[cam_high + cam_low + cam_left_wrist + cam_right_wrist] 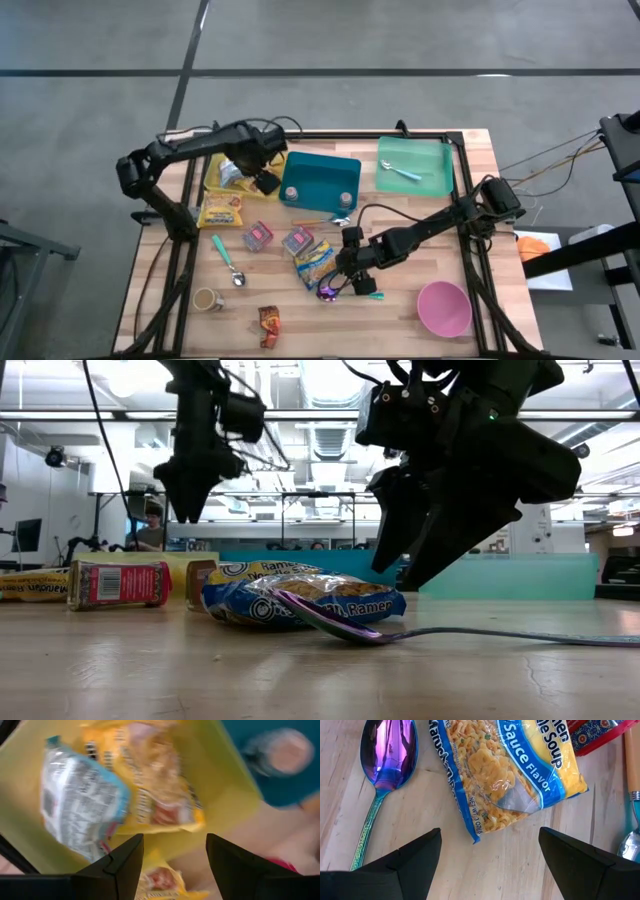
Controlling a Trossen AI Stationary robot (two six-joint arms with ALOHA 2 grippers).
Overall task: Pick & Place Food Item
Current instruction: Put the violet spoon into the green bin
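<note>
Right gripper [490, 865] hovers, jaws wide, beside the ramen packet [507, 775]; it should straddle the packet's narrow width. Left gripper [172, 862] hangs empty, jaws parted, above the yellow tray [227, 785].

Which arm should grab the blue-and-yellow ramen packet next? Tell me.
Right. The right gripper hangs open directly beside the ramen packet, which lies in its wrist view beyond its fingertips. The left gripper is away over the yellow tray, open above the packets already in it.
</note>
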